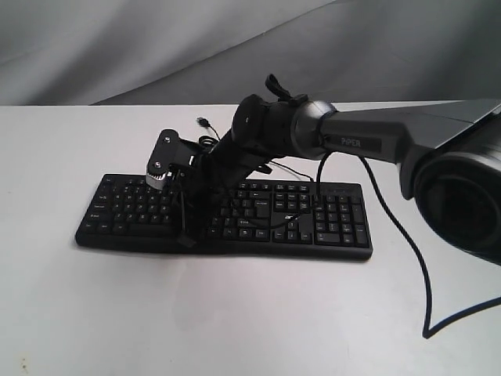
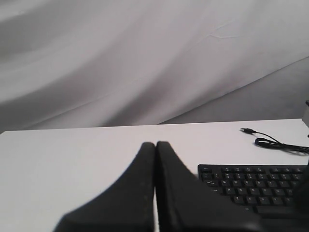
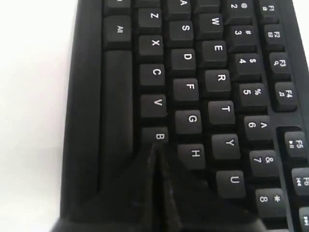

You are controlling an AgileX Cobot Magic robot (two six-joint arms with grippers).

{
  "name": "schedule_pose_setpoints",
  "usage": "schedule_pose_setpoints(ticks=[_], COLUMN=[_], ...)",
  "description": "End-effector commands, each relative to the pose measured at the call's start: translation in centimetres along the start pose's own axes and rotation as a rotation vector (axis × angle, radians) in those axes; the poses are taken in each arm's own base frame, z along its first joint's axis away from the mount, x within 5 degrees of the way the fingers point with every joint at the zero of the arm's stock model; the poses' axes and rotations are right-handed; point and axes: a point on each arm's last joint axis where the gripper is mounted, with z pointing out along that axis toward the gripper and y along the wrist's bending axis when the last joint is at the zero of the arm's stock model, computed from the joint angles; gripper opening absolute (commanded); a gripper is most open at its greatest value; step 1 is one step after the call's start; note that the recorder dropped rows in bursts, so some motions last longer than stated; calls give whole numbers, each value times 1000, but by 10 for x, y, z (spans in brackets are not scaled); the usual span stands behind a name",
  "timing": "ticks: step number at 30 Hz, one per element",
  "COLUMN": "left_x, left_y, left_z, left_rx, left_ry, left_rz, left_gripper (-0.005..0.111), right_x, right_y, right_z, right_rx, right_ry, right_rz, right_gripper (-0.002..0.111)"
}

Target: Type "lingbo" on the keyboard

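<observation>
keyboard (image 1: pixel 235 215) lies flat on the white table (image 1: pixel 235 313) in the exterior view. the right gripper (image 1: pixel 186 237) stands on it and points steeply down. its tip meets the front rows of keys. letter keys run out on both sides of the gripper, and the number pad (image 1: pixel 344 223) is far off on the side of the arm. the two fingers look like one thin black bar, so they are pressed together. behind the gripper the thin usb cable (image 1: pixel 203 122) lies on the table.

in the left wrist view the left gripper (image 2: pixel 155 146) has its fingers pressed together with only a fine line between them, and it holds nothing. the corner of the keyboard lies beside it and a little ahead, apart from it. the usb cable with its plug lies further ahead on the same side.

in the right wrist view the right gripper is drawn together to one point, with nothing pinched. its tip is at the b key (image 3: pixel 159 136). v, g and h are just ahead of it and the space bar (image 3: pixel 116 116) is beside it. whether the key is pushed down, i cannot tell.
</observation>
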Motion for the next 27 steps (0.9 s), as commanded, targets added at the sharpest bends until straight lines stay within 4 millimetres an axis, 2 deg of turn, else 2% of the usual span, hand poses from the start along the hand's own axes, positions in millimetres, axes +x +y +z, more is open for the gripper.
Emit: schedule_pose_setpoints(ticks=[1,10,18,27], left_x=[1,1,1,1], left_y=[-1,-1,-1,-1], left_z=[0,0,0,0], left_rx=[7,7,7,7], left_ry=[-9,-9,-9,-9], left_rz=[-2,-2,-2,-2], left_gripper=[1,1,1,1], right_x=[-1,-33,-31,-30], right_y=[0,-11,-16,-16], right_z=[-1,-14,2,6], right_rx=[-8,54,45,26], right_ry=[4,-78,-86,-67], right_rz=[-4,-35,-13,5], right_gripper=[0,0,0,0])
